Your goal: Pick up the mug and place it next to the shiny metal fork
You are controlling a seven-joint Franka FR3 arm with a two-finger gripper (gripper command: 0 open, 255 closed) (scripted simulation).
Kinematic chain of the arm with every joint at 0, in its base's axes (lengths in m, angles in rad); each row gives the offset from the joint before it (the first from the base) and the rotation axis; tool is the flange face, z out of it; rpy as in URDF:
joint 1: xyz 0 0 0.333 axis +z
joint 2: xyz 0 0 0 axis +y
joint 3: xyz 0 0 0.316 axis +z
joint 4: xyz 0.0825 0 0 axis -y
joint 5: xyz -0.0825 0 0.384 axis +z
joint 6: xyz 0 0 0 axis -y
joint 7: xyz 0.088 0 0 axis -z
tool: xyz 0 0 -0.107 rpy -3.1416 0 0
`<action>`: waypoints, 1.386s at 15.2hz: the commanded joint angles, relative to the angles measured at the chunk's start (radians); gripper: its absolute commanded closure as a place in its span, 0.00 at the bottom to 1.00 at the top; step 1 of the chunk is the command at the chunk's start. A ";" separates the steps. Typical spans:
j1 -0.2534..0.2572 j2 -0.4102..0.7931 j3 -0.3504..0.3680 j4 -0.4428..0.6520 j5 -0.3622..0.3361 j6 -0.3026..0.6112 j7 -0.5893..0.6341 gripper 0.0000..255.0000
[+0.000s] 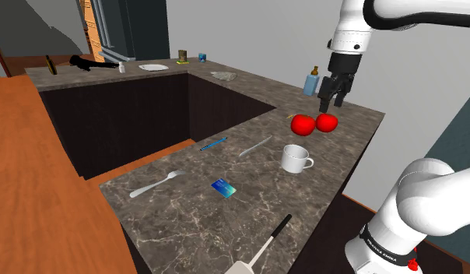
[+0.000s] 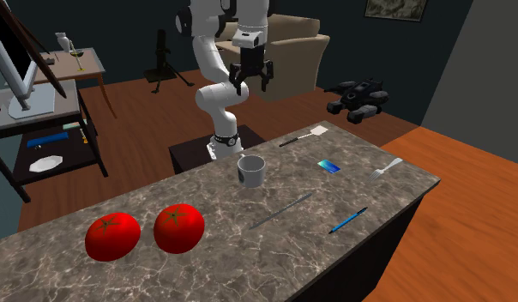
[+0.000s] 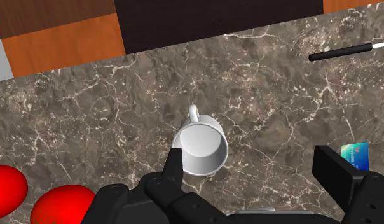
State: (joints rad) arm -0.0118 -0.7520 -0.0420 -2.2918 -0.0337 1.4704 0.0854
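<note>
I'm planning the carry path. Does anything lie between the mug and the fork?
Yes: a blue card lies flat on the counter between the mug and the fork. A lifted mug would likely clear it.

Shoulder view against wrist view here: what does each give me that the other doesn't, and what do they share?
Shoulder view adds: the fork, a blue pen, a grey rod and a bottle. Wrist view adds: a straight look down into the empty mug, its handle pointing away from the gripper. Both share: the mug, two tomatoes, a blue card, a black-handled tool, the marbled counter and the open gripper above it.
</note>
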 commanded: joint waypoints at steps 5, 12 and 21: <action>-0.002 0.022 0.005 -0.117 -0.006 0.151 0.013 0.00; -0.006 0.128 0.012 -0.271 -0.021 0.431 0.038 0.00; -0.014 0.320 0.017 -0.362 -0.044 0.734 0.069 0.00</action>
State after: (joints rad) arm -0.0254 -0.4452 -0.0251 -2.6484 -0.0767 2.1839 0.1524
